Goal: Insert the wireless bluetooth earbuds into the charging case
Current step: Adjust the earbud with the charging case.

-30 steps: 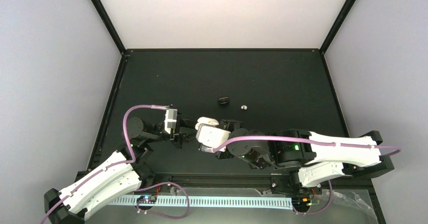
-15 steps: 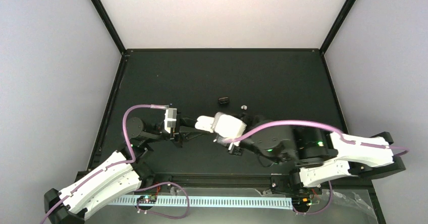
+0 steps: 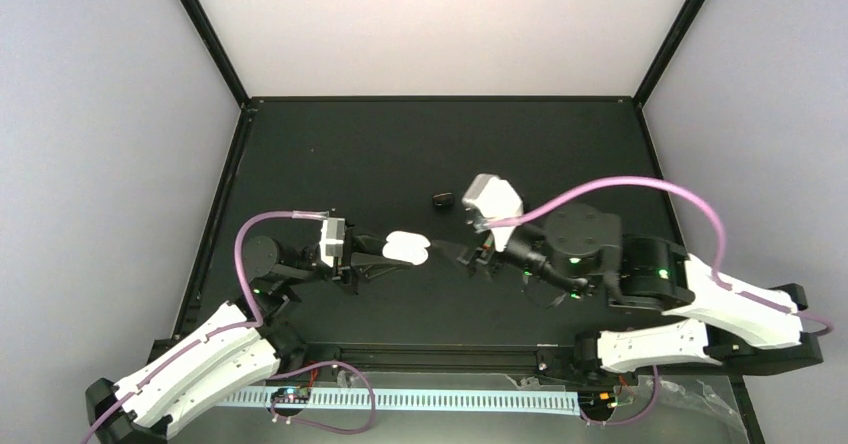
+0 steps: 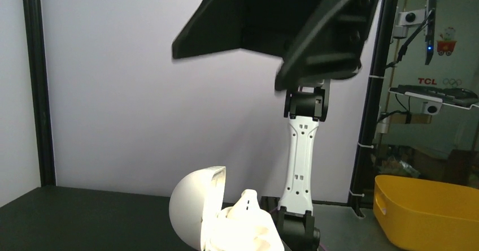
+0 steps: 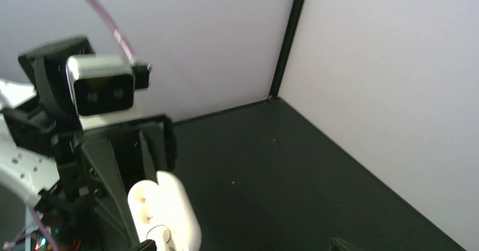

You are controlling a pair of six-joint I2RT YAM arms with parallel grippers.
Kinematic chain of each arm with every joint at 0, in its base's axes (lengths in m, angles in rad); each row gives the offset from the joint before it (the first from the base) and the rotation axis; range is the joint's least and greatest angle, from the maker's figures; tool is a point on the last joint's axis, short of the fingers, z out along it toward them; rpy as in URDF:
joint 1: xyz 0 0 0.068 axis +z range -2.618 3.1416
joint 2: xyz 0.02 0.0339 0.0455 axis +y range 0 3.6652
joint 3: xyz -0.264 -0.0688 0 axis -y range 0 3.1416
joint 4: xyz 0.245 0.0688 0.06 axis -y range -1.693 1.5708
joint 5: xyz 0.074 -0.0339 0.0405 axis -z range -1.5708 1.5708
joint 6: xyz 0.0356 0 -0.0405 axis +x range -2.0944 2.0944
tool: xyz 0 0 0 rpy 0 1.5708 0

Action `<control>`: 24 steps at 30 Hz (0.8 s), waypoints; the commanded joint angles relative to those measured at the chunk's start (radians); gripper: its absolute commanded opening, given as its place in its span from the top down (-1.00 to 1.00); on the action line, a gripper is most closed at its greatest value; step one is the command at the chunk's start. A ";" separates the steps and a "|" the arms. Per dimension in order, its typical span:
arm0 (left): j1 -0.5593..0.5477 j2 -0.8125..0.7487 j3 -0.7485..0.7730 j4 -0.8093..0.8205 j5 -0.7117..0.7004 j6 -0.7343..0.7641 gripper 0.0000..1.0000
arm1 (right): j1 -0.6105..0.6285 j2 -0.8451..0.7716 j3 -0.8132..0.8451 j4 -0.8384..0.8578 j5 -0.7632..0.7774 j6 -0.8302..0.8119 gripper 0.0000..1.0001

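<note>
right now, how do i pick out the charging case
Start at the black table and follow the left arm from the near-left corner to its tool. The charging case is the open white pebble pinched there, unlike the small black piece lying farther back.

White charging case (image 3: 408,248); matte black table (image 3: 330,154); purple cables (image 3: 620,179); yellow bin (image 4: 429,214).
</note>
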 commanded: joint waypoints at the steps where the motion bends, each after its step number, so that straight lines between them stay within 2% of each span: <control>1: -0.007 -0.026 0.025 0.018 0.021 0.018 0.97 | -0.005 0.037 -0.017 0.012 -0.090 0.039 -0.60; 8: -0.007 -0.033 0.022 0.006 0.019 0.028 0.97 | -0.004 0.073 0.013 -0.040 -0.121 0.028 -0.64; 24: -0.008 -0.030 0.022 0.015 0.032 0.020 0.97 | -0.004 0.124 0.032 -0.048 -0.003 0.042 -0.64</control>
